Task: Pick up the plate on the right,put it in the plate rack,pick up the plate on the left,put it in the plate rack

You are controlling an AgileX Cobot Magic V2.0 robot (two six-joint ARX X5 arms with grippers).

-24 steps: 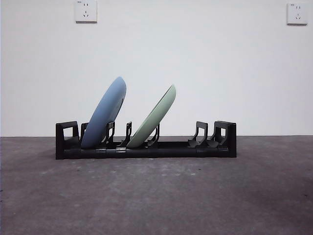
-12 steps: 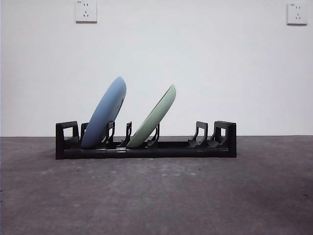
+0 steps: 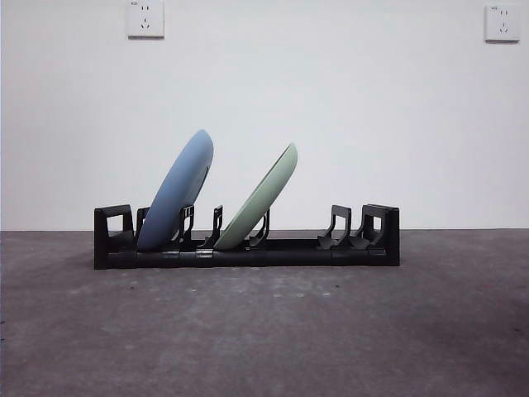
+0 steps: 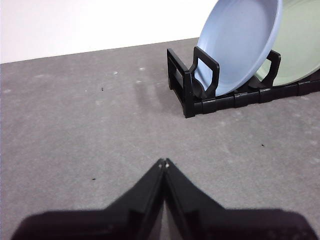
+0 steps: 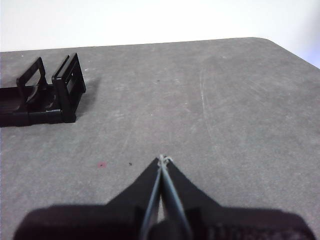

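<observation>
Blue plate [image 3: 176, 192] and green plate [image 3: 263, 196] are seated in the plate rack [image 3: 248, 244]; judged rigid, smooth, breakable, best held at the rim; left tool [image 4: 164, 163] and right tool [image 5: 163, 159] closed, empty

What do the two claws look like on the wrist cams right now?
Both look alike: the left claw and right claw are each two matte black wedge-shaped jaws tapering to a fine, pale-edged tip from a broad black base. No cables or markings show.

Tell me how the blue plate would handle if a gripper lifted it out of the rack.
The blue plate looks rigid and smooth, so it would likely keep its shape but might slip between jaws. It leans steeply in the plate rack, so a nudge could tip it toward the green plate.
</observation>
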